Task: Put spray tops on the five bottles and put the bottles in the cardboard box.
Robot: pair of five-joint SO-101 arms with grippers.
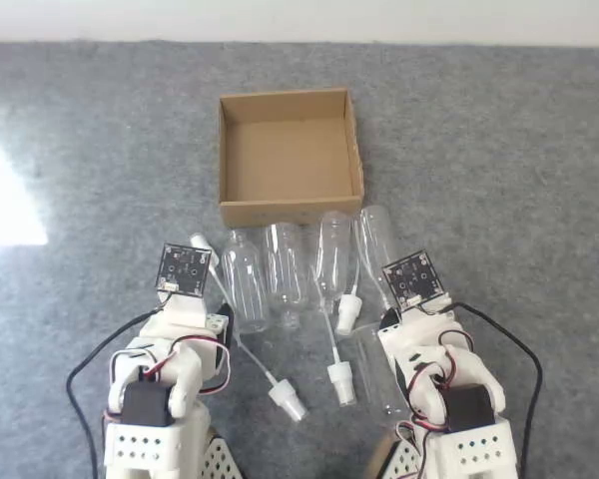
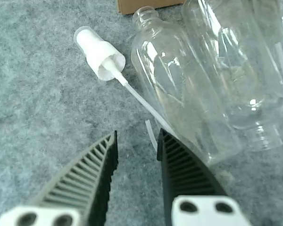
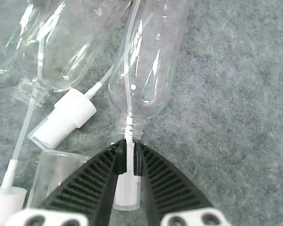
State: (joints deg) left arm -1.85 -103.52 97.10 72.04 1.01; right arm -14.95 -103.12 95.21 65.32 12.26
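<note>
Right hand shut over a spray top, tube inside a clear bottle; left hand parted beside a second bottle.

In the high view the right arm covered one side of the bottle beside it, and it and the left arm ran off the lower edge. In the left wrist view the cardboard box was cut to a brown strip and the far bottles were cropped. In the right wrist view the right gripper hid part of the spray top behind its fingers.
</note>
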